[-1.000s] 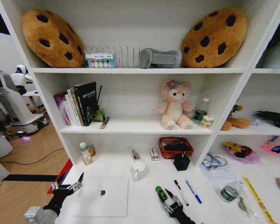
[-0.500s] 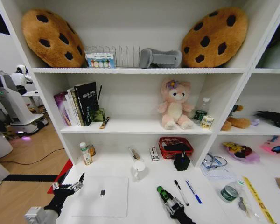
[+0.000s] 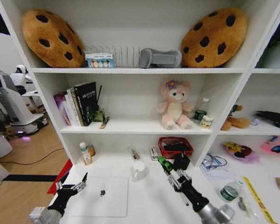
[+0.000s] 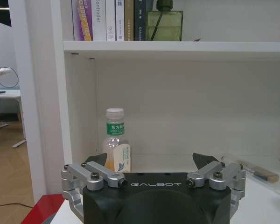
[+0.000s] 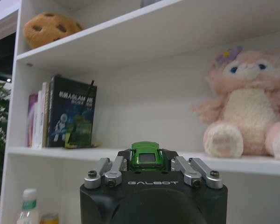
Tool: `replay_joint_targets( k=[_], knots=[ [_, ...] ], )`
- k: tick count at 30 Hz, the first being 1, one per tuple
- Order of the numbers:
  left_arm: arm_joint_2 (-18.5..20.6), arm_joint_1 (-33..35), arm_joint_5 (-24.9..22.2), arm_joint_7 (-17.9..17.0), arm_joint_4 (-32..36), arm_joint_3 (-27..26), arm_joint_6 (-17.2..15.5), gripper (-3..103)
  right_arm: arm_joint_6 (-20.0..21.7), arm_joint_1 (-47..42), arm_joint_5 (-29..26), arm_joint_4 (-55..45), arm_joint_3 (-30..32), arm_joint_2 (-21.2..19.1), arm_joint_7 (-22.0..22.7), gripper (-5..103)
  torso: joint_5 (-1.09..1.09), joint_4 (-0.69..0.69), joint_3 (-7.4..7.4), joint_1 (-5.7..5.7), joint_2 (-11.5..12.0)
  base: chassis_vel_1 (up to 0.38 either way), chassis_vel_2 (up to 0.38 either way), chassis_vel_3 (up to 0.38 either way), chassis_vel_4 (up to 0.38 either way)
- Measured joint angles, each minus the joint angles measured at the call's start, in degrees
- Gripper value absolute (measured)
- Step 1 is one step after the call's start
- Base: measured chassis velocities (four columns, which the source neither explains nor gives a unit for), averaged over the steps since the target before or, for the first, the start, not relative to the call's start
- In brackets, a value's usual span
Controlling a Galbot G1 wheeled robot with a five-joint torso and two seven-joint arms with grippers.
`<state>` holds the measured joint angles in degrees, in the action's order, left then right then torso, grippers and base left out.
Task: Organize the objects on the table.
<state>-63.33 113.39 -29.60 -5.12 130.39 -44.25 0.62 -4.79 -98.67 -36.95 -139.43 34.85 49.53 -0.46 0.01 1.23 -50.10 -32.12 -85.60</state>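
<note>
My right gripper [image 3: 168, 168] is raised above the white table [image 3: 144, 205], shut on the tiny green toy car [image 3: 165, 164]. In the right wrist view the car [image 5: 146, 155] sits pinched between the fingers of that gripper [image 5: 146, 161], level with the shelf that carries the pink plush [image 5: 245, 109]. The silver laptop [image 3: 100, 196] lies closed at the front left. My left gripper [image 3: 78, 183] hovers open at the laptop's left edge; in its wrist view [image 4: 149, 163] nothing is between the fingers. A yellow ruler [image 3: 257, 198] lies at the far right. My right arm covers the pens.
A red basket [image 3: 176, 145], a black box [image 3: 181, 161] and a white mug [image 3: 139, 171] stand at the back of the table. A small bottle [image 3: 86, 154] stands at the back left corner. A clear plastic bottle lies at the right. Books [image 3: 78, 103] stand at the left end of the shelf above.
My right gripper has risen from the table's front with the green car and moved back toward the red basket. The left gripper has hardly moved.
</note>
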Motion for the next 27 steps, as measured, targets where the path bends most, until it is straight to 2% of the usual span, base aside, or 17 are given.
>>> replay_joint_targets(
  k=[2, 3, 4, 5, 7, 10, 12, 13, 15, 17, 19, 20, 22, 23, 25, 27],
  knots=[
    [-0.22, 0.04, 0.18, 0.04, 0.30, 0.19, 0.00, 100, 1.46, 2.03, -1.76, -0.39, -0.20, -0.79, 1.15, 35, 0.00, 0.00, 0.00, 0.00, 0.00, 0.000, 0.000, 0.000, 0.000],
    [-0.76, 0.10, 0.54, 0.07, 0.85, 0.56, 0.00, 100, 4.78, 7.80, -6.35, -0.73, -0.99, -3.07, 3.58, 35, 0.01, -0.02, 0.00, -0.01, 0.00, 0.000, 0.000, 0.000, 0.000],
    [-1.06, 0.12, 0.74, 0.08, 1.16, 0.74, 0.00, 100, 6.29, 11.19, -8.76, -0.57, -1.68, -4.66, 4.70, 35, 0.00, -0.03, 0.00, -0.01, 0.00, 0.000, 0.000, 0.000, 0.000],
    [-1.06, 0.12, 0.74, 0.08, 1.16, 0.74, 0.00, 100, 6.29, 11.19, -8.76, -0.57, -1.68, -4.66, 4.70, 35, 0.00, -0.03, 0.00, -0.01, 0.00, 0.000, 0.000, 0.000, 0.000],
    [-1.63, 0.08, 1.11, 0.07, 1.70, 1.04, -0.12, 100, 8.73, 18.43, -13.64, 1.35, -3.82, -8.23, 6.72, 35, 0.00, -0.02, 0.00, -0.01, 0.01, 0.000, 0.000, 0.000, 0.000],
    [-1.80, 0.04, 1.20, 0.05, 1.90, 1.12, -0.26, 100, 9.33, 20.95, -15.17, 2.45, -4.69, -9.48, 7.07, 35, -0.01, -0.01, 0.00, -0.01, 0.00, 0.000, 0.000, 0.000, 0.000],
    [-2.49, -0.14, 1.58, -0.23, 2.57, 1.36, -0.94, 100, 9.72, 28.54, -17.62, 6.63, -7.96, -12.01, 7.12, 35, 0.00, 0.01, -0.01, -0.01, 0.00, 0.000, 0.000, 0.000, 0.000],
    [-2.49, -0.14, 1.58, -0.23, 2.57, 1.36, -0.94, 100, 9.72, 28.54, -17.62, 6.63, -7.96, -12.01, 7.12, 35, 0.00, 0.01, -0.01, -0.01, 0.00, 0.000, 0.000, 0.000, 0.000],
    [-2.98, -0.07, 1.96, -0.44, 3.22, 1.40, -1.37, 100, 9.73, 34.24, -18.96, 9.48, -11.85, -13.32, 6.89, 35, 0.00, 0.01, -0.01, -0.01, 0.01, 0.000, 0.000, 0.000, 0.000],
    [-3.19, -0.02, 2.11, -0.44, 3.45, 1.40, -1.47, 100, 9.80, 36.30, -19.46, 10.31, -13.43, -13.62, 6.87, 35, 0.00, 0.00, -0.01, -0.01, 0.01, 0.000, 0.000, 0.000, 0.000],
    [-3.70, -0.04, 2.51, -0.59, 3.98, 1.47, -1.71, 100, 10.56, 42.35, -20.89, 12.89, -19.20, -13.70, 7.43, 35, -0.01, 0.00, 0.00, -0.01, 0.00, 0.000, 0.000, 0.000, 0.000],
    [-3.70, -0.04, 2.51, -0.59, 3.98, 1.47, -1.71, 100, 10.56, 42.35, -20.89, 12.89, -19.20, -13.70, 7.43, 35, -0.01, 0.00, 0.00, -0.01, 0.00, 0.000, 0.000, 0.000, 0.000],
    [-4.09, -0.12, 2.66, -0.77, 4.49, 1.52, -1.97, 100, 11.32, 47.27, -21.37, 15.55, -24.47, -13.04, 7.93, 35, -0.01, 0.00, 0.00, -0.01, 0.01, 0.000, 0.000, 0.000, 0.000],
    [-4.09, -0.12, 2.66, -0.77, 4.49, 1.52, -1.97, 100, 11.32, 47.27, -21.37, 15.55, -24.47, -13.04, 7.93, 35, -0.01, 0.00, 0.00, -0.01, 0.01, 0.000, 0.000, 0.000, 0.000],
    [-4.37, -0.16, 2.71, -0.89, 4.83, 1.53, -2.18, 100, 11.83, 52.65, -21.40, 18.39, -29.55, -11.96, 8.80, 35, -0.01, 0.01, 0.00, -0.01, 0.00, 0.000, 0.000, 0.000, 0.000],
    [-4.49, -0.17, 2.75, -0.90, 4.88, 1.52, -2.19, 100, 12.03, 54.41, -21.50, 19.18, -31.11, -11.57, 9.17, 35, -0.01, 0.00, 0.00, -0.01, 0.00, 0.000, 0.000, 0.000, 0.000]
  ],
)
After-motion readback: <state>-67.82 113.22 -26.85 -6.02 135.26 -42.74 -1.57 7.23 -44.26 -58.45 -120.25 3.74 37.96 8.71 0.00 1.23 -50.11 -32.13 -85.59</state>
